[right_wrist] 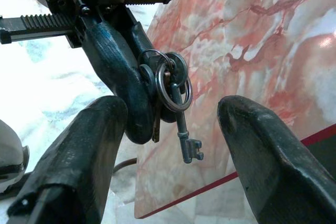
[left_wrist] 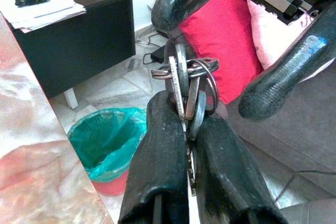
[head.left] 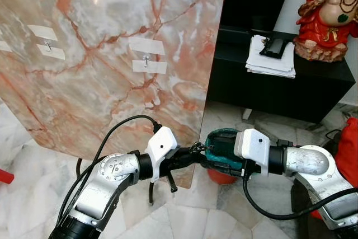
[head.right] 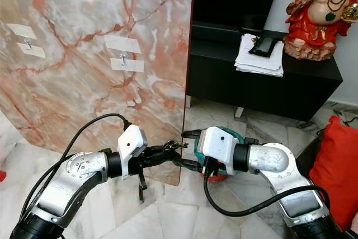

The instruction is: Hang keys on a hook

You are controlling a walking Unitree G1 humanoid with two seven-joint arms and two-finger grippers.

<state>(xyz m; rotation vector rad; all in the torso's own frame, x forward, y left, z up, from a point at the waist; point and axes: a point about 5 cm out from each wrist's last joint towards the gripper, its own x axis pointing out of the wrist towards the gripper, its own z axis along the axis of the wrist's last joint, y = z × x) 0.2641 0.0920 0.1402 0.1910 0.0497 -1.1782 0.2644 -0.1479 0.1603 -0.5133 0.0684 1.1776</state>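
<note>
Left gripper (left_wrist: pixel 186 129): two black fingers pressed together on a bunch of grey metal keys on steel split rings (left_wrist: pixel 189 85), pinching the flat key heads; in the right wrist view the rings and one long old-style key hang free below the clamped fingers (right_wrist: pixel 126 72); right gripper (right_wrist: pixel 173 124): fingers spread wide, one on each side of the bunch, touching neither ring nor key as far as can be seen.

Head view: the two grippers meet tip to tip at about 6 o'clock of the frame, low in front of the near edge of a large upright slab of pink-and-orange veined marble (head.left: pixel 100 54); keys (head.left: pixel 197 148) sit at the junction, well below the hooks.

On the slab, a small metal hook fixed with two strips of white tape (head.left: pixel 146 60) at about 12 o'clock from the grippers; a second taped hook (head.left: pixel 48 44) at about 10 o'clock, near the slab's left side.

Outward: red bin with green liner (head.left: pixel 221 145) just behind the right gripper; black low cabinet (head.left: pixel 291 90) at 2 o'clock, bearing a stack of white papers (head.left: pixel 271 60) and a red-and-gold figurine (head.left: pixel 327 12); white marble floor (head.left: pixel 184 216) underneath.
</note>
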